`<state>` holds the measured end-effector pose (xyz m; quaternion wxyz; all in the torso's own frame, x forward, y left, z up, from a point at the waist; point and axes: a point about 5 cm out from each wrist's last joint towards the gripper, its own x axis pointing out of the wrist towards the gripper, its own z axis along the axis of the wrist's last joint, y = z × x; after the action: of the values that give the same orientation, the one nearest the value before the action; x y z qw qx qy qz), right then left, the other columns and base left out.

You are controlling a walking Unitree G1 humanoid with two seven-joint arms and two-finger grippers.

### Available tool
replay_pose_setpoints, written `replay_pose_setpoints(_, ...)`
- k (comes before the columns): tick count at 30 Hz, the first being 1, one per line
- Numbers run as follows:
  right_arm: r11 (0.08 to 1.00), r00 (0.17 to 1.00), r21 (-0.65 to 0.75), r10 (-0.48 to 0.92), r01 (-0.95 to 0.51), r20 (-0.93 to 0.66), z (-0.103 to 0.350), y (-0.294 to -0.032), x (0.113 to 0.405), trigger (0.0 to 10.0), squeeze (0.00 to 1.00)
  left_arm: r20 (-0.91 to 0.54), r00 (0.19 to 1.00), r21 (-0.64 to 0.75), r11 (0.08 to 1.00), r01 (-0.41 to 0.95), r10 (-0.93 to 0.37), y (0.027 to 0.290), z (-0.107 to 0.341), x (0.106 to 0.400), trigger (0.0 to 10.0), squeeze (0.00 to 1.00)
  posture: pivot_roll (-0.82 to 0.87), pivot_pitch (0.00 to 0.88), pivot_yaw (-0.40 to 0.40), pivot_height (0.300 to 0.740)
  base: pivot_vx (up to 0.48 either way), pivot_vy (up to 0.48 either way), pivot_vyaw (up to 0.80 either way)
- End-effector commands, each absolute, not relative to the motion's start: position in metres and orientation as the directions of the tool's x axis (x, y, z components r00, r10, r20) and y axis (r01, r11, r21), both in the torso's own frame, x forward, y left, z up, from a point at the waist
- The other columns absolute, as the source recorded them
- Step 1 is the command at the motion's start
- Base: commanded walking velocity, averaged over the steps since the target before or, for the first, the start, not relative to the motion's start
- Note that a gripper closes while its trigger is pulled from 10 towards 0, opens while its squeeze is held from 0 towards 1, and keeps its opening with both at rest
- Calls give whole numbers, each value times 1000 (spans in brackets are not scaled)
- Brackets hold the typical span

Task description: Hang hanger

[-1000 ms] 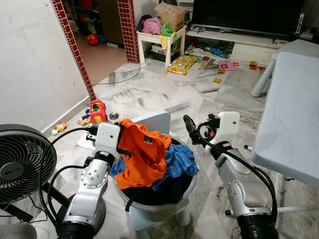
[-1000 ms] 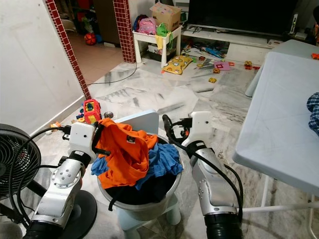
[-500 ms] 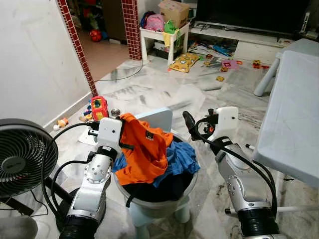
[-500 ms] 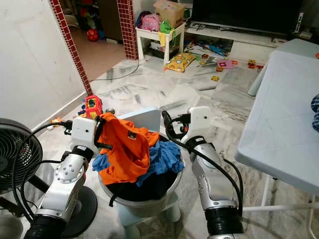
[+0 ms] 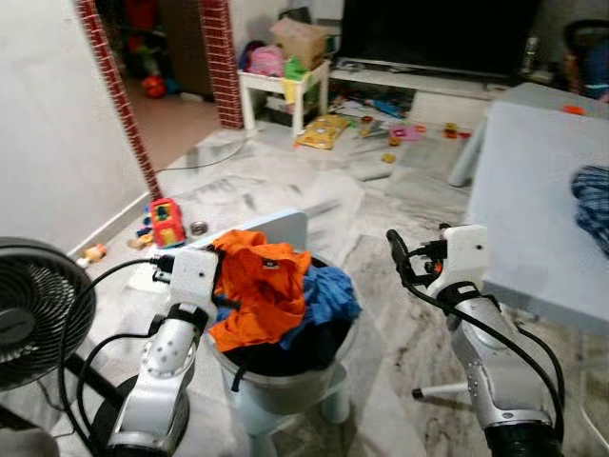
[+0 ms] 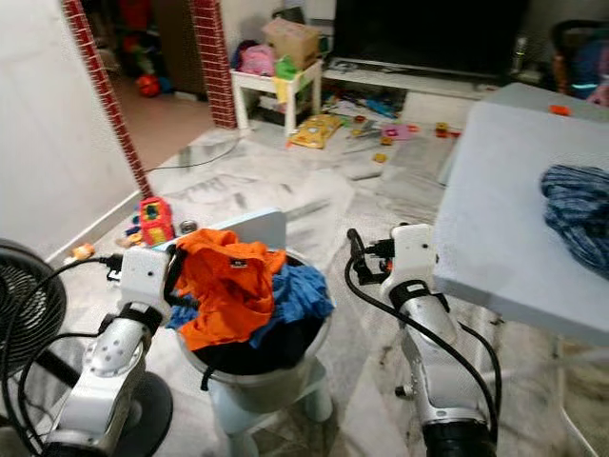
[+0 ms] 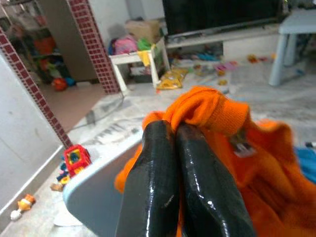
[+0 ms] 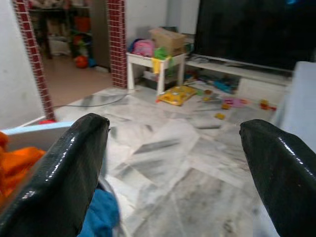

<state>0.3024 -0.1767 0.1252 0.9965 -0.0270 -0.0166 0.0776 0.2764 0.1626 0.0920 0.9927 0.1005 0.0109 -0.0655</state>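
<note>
Marble floor (image 5: 285,186) in grey and white, streaked, with toys scattered at the far side near a dark television (image 5: 428,33) on a low stand. White wall on the robot's left, ended by a column of red bricks (image 5: 114,95); behind it, a room with a reddish floor, too blurred to read. Pale desk (image 6: 495,228) on the robot's right, cut off by the frame edge, carrying a blue checked cloth (image 6: 580,209) half out of picture. Black fan (image 5: 38,305) at the left, partly cut off. Small white side table (image 5: 281,86) far back, loaded with a cardboard box and coloured things, hard to make out.

In front, a grey basket (image 5: 285,386) on a light stool, full of laundry: an orange garment (image 5: 262,286) on top, a blue one (image 5: 328,290) beside it, something dark underneath, mostly hidden. Small label inside the orange collar, not readable. Pale board standing just behind the basket.

Left pincer (image 7: 173,148) closed tight on a fold of the orange garment, fingers together, at the basket's left rim. Right pincer (image 8: 177,163) held above the floor to the right of the basket, fingers wide apart, gripping nothing.

No hanger to be made out in any view.
</note>
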Motion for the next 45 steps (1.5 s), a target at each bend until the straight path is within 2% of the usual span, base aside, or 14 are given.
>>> replay_pose_setpoints(1,986,986,-63,159,-156,54,131,-177,302,10000,0,-33,989,198,969,148,-144,162,95,274,10000,0,-143,0,54,740,-240,0,0)
replay_pose_setpoints(13,977,974,-29,211,-210,76,134,-162,300,10000,0,-19,992,181,975,126,-124,160,101,275,10000,0,-137,0,62,740,-220,0,0)
replay_pose_setpoints(25,979,974,-14,204,-204,98,140,-162,303,10000,0,-24,993,189,974,121,-119,162,103,277,10000,0,-147,0,76,740,-220,0,0)
replay_pose_setpoints(36,975,972,-19,221,-221,73,135,-158,301,10000,0,-20,991,152,979,135,-133,155,101,278,10000,0,-150,0,51,740,0,0,0)
replay_pose_setpoints(41,976,974,-14,216,-216,69,137,-160,304,10000,0,-13,976,86,972,220,-219,154,103,279,10000,0,-152,0,39,740,0,0,0)
replay_pose_setpoints(45,977,975,-13,213,-212,63,136,-161,304,10000,0,7,971,68,969,239,-240,158,108,283,10000,0,-151,0,35,740,0,0,-462)
